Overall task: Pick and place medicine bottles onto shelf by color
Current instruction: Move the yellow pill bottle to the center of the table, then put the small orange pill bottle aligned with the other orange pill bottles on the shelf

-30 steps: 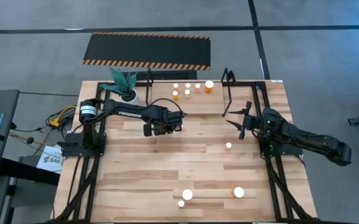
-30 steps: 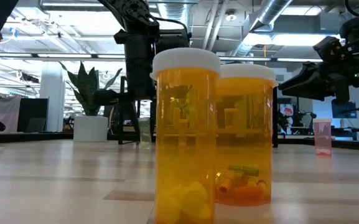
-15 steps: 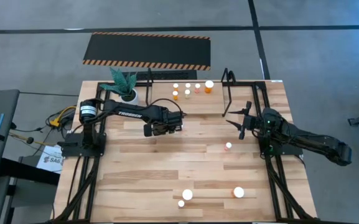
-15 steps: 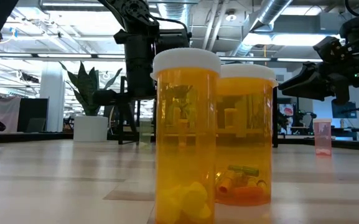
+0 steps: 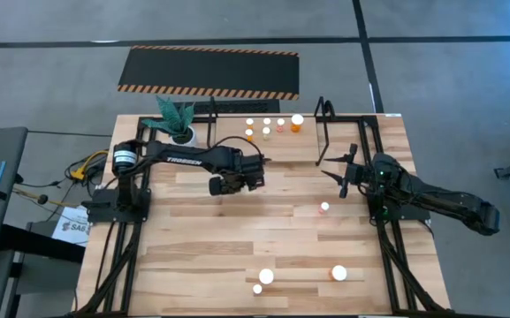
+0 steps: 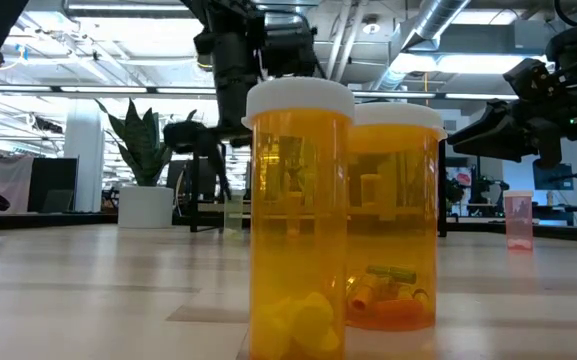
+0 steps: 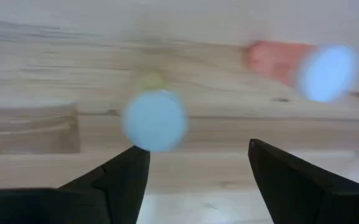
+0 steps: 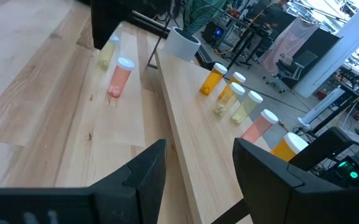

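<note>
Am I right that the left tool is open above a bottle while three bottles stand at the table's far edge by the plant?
Not quite: the high view shows six bottles there, not three. The left tool is indeed open above a bottle.

— What lies around the table? — Grey floor (image 5: 42, 79) crossed by dark lines; a black hazard-striped mat (image 5: 209, 71) at upper centre of the overhead frame.

— And beyond? — Silver ceiling ducts (image 6: 438, 30) upper right in the level view; a white column (image 6: 83, 150) at left; bright ceiling lights; a potted plant (image 6: 146, 160) left of centre.
</note>
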Tool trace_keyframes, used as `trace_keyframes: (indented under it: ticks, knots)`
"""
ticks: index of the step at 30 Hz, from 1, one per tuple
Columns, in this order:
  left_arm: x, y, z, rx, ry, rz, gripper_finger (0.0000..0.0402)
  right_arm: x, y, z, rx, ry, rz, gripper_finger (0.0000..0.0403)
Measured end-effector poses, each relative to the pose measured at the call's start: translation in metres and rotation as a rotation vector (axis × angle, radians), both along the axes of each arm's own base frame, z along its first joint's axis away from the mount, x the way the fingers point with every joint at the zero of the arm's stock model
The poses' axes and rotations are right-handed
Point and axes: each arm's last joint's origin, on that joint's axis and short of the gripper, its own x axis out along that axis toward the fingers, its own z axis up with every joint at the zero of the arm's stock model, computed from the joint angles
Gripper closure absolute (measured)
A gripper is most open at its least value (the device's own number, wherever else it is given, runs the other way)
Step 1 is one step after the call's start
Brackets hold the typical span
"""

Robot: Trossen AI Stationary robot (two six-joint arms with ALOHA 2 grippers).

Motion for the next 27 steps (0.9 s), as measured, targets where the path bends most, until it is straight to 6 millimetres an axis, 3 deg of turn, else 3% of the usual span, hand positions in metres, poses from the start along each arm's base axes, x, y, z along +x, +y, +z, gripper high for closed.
trace_keyframes:
  ticks: [10, 16, 22, 27]
  knots:
    - [0.008, -0.060, 0.036, 0.101, 0.018, -0.037, 0.0141, 0.000, 0.000, 0.000, 0.000, 0.000, 0.000, 0.0196]
    - [0.008, -0.093, 0.054, 0.119, -0.001, -0.143, 0.0141, 0.000, 0.000, 0.000, 0.000, 0.000, 0.000, 0.0196]
    - [0.008, -0.110, 0.061, 0.126, -0.025, -0.220, 0.0141, 0.000, 0.000, 0.000, 0.000, 0.000, 0.000, 0.0196]
    - [0.006, -0.111, 0.061, 0.129, -0.009, -0.234, 0.0141, 0.000, 0.000, 0.000, 0.000, 0.000, 0.000, 0.0196]
